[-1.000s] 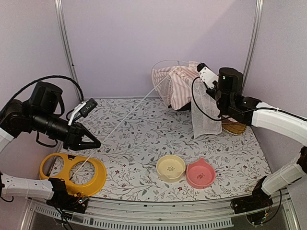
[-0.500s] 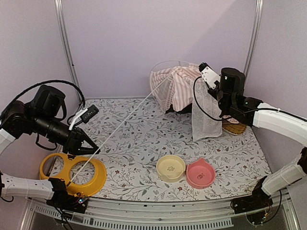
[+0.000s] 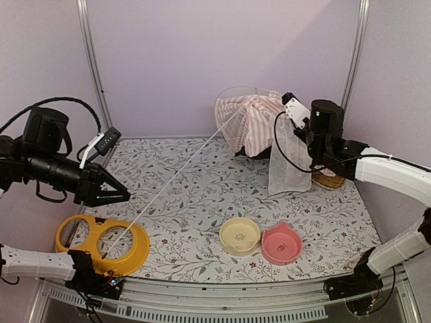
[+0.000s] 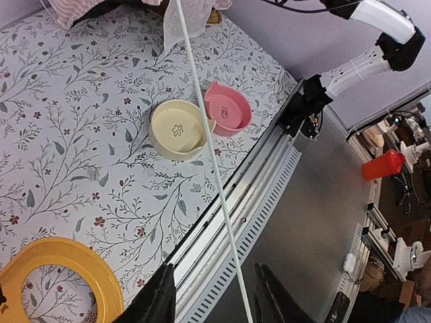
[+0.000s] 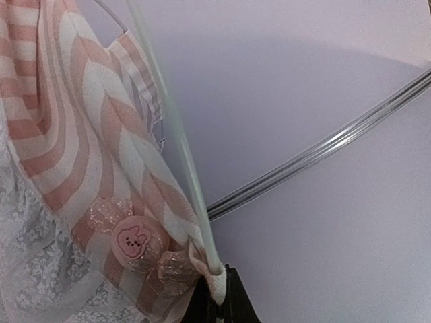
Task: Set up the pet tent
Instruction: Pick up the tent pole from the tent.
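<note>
The pet tent (image 3: 250,124), pink-and-white striped, hangs bunched at the back right, its white mesh panel (image 3: 286,161) drooping to the table. My right gripper (image 3: 289,102) is shut on a fabric corner sleeve (image 5: 222,279) with a clear pole end in it and holds it up. A long thin pole (image 3: 168,185) runs from the tent down to the yellow feeder. My left gripper (image 3: 123,196) is open and empty, just left of that pole. In the left wrist view the pole (image 4: 209,148) shows between the spread fingers (image 4: 158,303), beyond them.
A yellow two-ring feeder stand (image 3: 101,243) lies at the front left. A cream bowl (image 3: 240,235) and a pink bowl (image 3: 281,243) sit at the front centre. A brown mat (image 3: 330,180) lies behind the right arm. The metal rail (image 4: 229,215) marks the table's near edge.
My left gripper has drawn back to the left, away from the pole. My right gripper has shifted slightly right with the tent corner.
</note>
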### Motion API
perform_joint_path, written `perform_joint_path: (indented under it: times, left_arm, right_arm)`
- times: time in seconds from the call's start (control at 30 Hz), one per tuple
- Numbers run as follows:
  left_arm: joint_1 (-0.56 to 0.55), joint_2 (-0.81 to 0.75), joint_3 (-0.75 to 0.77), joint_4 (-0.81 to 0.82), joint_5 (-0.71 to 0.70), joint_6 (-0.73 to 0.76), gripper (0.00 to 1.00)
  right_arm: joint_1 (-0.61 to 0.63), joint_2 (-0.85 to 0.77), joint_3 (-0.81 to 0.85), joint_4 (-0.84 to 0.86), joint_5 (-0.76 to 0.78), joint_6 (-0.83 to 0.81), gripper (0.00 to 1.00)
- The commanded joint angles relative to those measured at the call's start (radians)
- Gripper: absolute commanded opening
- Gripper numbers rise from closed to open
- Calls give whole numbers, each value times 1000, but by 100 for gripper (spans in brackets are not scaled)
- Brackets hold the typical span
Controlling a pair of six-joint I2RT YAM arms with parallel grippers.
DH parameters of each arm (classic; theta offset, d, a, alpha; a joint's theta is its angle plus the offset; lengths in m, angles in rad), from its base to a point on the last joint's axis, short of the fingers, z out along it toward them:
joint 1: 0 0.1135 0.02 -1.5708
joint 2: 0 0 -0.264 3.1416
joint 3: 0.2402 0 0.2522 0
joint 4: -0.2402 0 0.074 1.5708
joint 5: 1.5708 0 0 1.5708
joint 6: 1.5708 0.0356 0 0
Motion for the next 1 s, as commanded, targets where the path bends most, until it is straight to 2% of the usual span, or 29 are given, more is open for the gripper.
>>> perform_joint_path:
  times: [0.0,0.4,0.97]
  left_arm:
    - [-10,-12,-36,-15,78,-14,38]
    - [-26,-23,-91,-1,196,-42,38]
    - [-73,16,-124,-12,195,-24,17]
  right_arm:
    - [-23,-39,-15,63,-1,32,0]
    - [-39,-32,-32,64,-9,50,0]
    - [-48,-24,-33,63,-13,56,0]
